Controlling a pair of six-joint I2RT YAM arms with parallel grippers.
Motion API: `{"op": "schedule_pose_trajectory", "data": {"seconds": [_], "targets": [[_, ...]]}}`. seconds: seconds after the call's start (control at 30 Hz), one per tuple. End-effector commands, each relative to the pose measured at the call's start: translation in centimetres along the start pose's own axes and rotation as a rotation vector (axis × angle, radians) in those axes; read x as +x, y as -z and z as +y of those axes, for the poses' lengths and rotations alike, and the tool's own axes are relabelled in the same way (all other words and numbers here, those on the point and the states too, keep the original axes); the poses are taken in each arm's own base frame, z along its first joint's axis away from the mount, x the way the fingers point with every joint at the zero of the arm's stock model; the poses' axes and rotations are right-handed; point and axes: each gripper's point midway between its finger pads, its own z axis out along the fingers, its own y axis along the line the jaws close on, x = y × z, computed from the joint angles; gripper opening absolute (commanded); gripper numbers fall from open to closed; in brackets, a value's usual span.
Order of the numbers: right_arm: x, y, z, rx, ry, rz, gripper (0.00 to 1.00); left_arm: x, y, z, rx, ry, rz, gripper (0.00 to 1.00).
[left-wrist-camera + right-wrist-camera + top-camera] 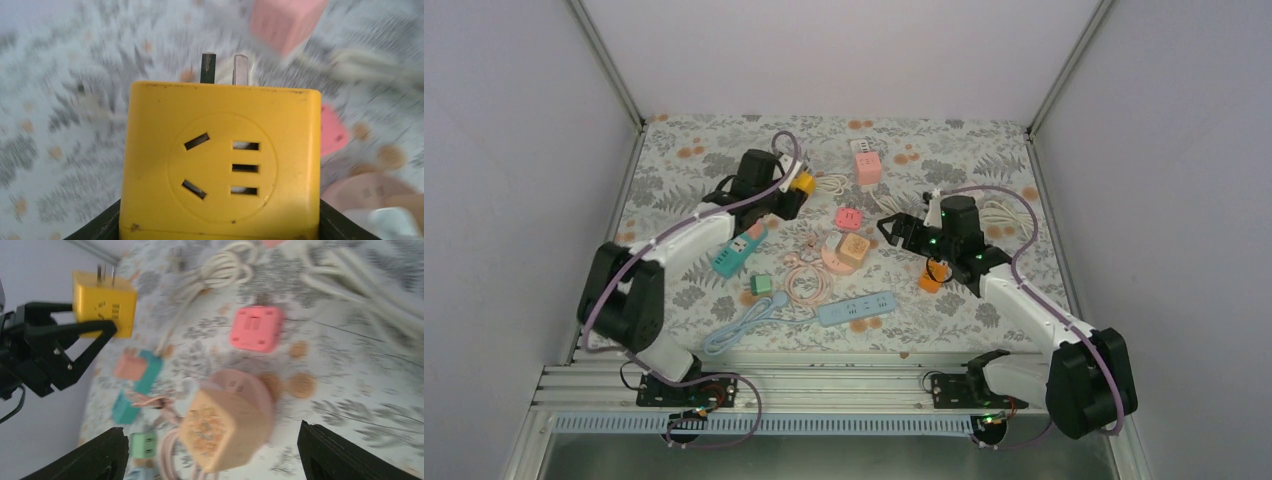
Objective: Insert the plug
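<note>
My left gripper (796, 186) is shut on a yellow cube plug adapter (220, 160), held above the table with its two prongs (224, 69) pointing away; it also shows in the right wrist view (104, 296). My right gripper (896, 228) is open and empty, its fingers (340, 452) wide apart above a peach cube adapter (216, 427) plugged on a round pink socket (845, 252). A small pink square socket (850, 217) lies between the two grippers, also seen in the right wrist view (256, 327).
A teal power strip (737, 251) with a pink plug, a blue power strip (857, 309), a green cube (760, 285), an orange adapter (934, 277), a pink adapter (864, 162) at the back and white cables (1002, 215) lie on the floral cloth.
</note>
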Motion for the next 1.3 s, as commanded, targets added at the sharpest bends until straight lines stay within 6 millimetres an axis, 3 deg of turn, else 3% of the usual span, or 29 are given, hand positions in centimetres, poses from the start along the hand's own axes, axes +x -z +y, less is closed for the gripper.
{"op": "schedule_pose_trajectory", "data": {"seconds": [0.0,0.1,0.2,0.33,0.53,0.8,0.93,1.17,1.27], "targets": [[-1.5,1.3,7.7,-0.331,0.123,0.021,0.88,-7.7,5.8,-2.9,0.112,-0.087,-0.339,0.47],[-2.1,2.0,11.1,-0.426,0.165,0.036,0.90,-9.2,8.5,-5.6,0.184,-0.172,-0.442,0.47],[-3.3,2.8,13.4,-0.449,0.168,0.000,0.99,-9.2,10.5,-8.3,0.267,-0.248,-0.526,0.47],[-4.2,3.2,16.0,-0.467,0.167,-0.037,1.00,-8.5,12.7,-11.0,0.375,-0.295,-0.616,0.47],[-4.5,1.7,15.4,-0.412,0.070,-0.032,1.00,-8.4,13.5,-12.6,0.427,-0.327,-0.636,0.48],[-3.6,0.2,14.8,-0.382,0.053,0.020,1.00,-8.0,13.3,-12.8,0.430,-0.325,-0.624,0.48],[-3.0,0.1,16.0,-0.463,0.045,0.073,0.96,-7.7,13.2,-12.9,0.430,-0.328,-0.617,0.48],[-2.3,-0.7,16.7,-0.522,0.012,0.132,0.79,-7.0,13.3,-13.1,0.445,-0.346,-0.601,0.52],[-2.5,-0.4,17.4,-0.557,0.011,0.125,0.65,-6.9,13.5,-13.2,0.456,-0.330,-0.602,0.58]]}}
